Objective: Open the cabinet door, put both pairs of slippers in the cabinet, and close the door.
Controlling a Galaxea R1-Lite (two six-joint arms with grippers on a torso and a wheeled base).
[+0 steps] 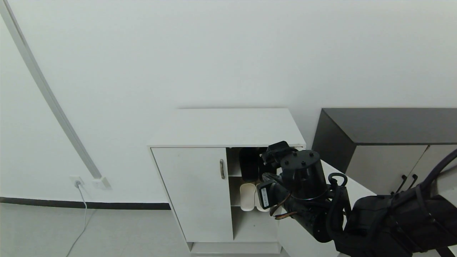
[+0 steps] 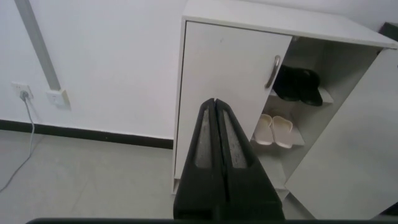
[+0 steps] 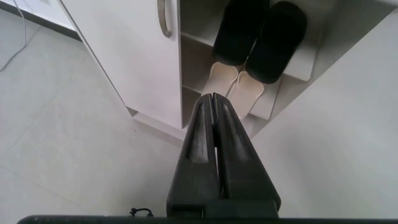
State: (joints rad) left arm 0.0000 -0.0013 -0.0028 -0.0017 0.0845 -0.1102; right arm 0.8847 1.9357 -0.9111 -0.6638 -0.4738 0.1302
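Black soft slippers: upper shelf of white wooden cabinet, side by side, lengthwise front to back.
Cream open-heeled slippers: shelf below, toes pointing inward.
Left claw: clenched, empty.
Right claw: clenched, empty.

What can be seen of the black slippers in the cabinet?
The black slippers are a plain, matte, dark pair with no visible pattern. They lie flat and side by side, pressed against each other, on the upper shelf in the open right half of the white cabinet. The white slippers sit on the shelf directly below. Nothing else touches the black pair.
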